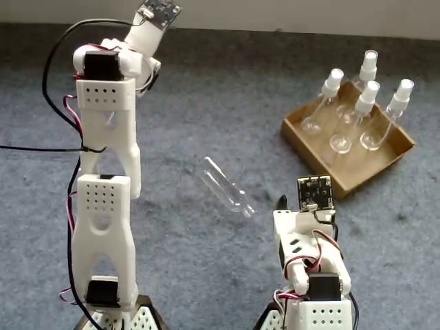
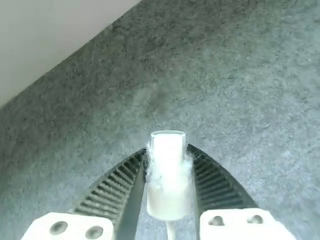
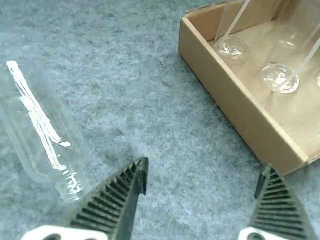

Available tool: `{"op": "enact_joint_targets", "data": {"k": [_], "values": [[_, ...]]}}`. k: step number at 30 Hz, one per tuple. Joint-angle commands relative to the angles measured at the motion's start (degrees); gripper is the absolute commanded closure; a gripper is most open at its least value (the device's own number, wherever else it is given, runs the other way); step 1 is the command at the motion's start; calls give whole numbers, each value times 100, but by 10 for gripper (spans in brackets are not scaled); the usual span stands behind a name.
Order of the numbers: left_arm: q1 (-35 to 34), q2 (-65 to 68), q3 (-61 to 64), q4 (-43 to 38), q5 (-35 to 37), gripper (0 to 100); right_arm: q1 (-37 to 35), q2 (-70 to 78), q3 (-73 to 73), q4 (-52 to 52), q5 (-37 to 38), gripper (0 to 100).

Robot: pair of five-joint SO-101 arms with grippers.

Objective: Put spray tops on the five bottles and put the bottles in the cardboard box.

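Four capped bottles (image 1: 362, 110) stand in the cardboard box (image 1: 302, 141); the fifth bottle (image 1: 225, 185) lies uncapped outside. Left gripper (image 2: 167, 150) clamps a spray top (image 2: 168, 175); right gripper (image 3: 203, 167) spread wide near that bottle

Makeshift robotics workspace, likely a lab or hobby room. Two white perforated plastic robot arms (image 1: 106, 206) with exposed red and black wires (image 1: 71, 110) stand on a counter covered in grey carpet-like fabric (image 1: 206, 89), beside a plain pale wall (image 1: 309, 14).
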Motion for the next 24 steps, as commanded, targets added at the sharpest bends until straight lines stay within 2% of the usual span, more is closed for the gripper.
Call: {"op": "enact_joint_targets", "data": {"k": [1,10,20,24], "values": [[-66,-1024,664,79,70,985,48,-75,796,22,70,685],[127,-3521,3837,44,88,986,48,-75,796,13,79,685],[119,-5288,6598,44,105,983,48,-75,796,13,79,685],[119,-5745,7512,35,914,983,48,-75,796,13,79,685]]}}
